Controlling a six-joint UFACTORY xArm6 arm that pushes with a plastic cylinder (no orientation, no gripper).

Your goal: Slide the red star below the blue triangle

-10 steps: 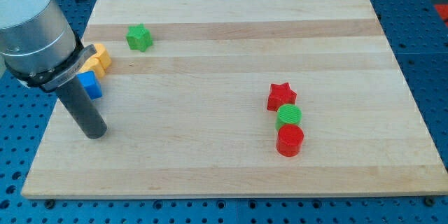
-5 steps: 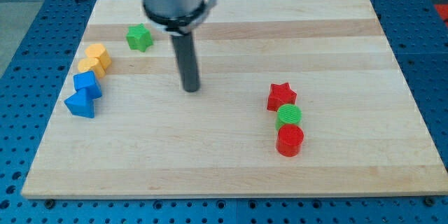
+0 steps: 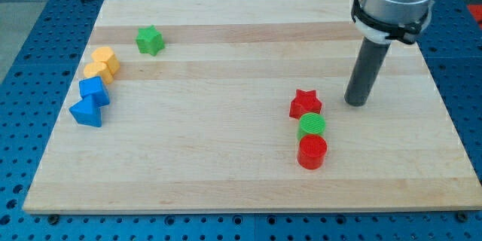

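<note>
The red star (image 3: 305,104) lies right of the board's middle. The blue triangle (image 3: 86,112) lies at the view's left edge of the board, just below a blue block (image 3: 94,89). My tip (image 3: 356,102) rests on the board a short way to the right of the red star, with a small gap between them. The rod rises from the tip toward the view's top right.
A green cylinder (image 3: 311,126) touches the red star's lower side, and a red cylinder (image 3: 312,151) sits just below it. Two yellow blocks (image 3: 102,63) lie above the blue block. A green star (image 3: 149,41) lies near the board's top left.
My tip has swept from the board's left side, past the middle, to the right of the red star. The blocks have stayed where they were.
</note>
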